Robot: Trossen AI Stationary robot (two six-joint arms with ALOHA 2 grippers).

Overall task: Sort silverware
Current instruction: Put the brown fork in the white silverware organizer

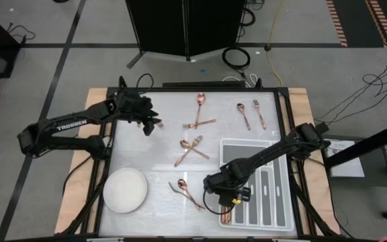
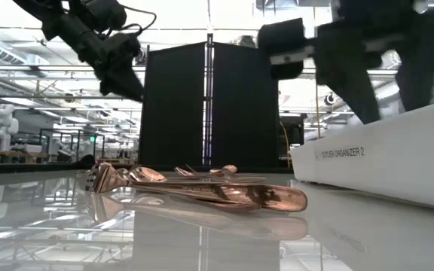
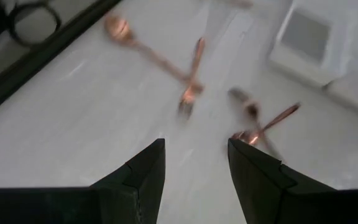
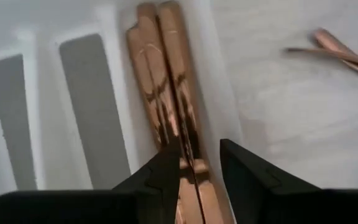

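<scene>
The right pincer (image 4: 197,163) hangs with fingers apart over several copper pieces (image 4: 166,93) lying side by side in the tray's (image 1: 269,195) leftmost slot. The left pincer (image 3: 194,165), also apart and empty, hovers above the bench (image 1: 160,161), where crossed forks and spoons (image 1: 191,149) lie scattered beside a white bowl (image 1: 125,190).

Open left hand (image 3: 194,165) above scattered silverware (image 3: 188,93) (copper-toned)

Off-task items, table and beyond

White round bowl (image 1: 125,190) near front left table corner; black folding panel (image 1: 187,27) standing behind far edge; coiled black cable (image 1: 236,56) and yellow cord (image 1: 272,40) on floor.
</scene>
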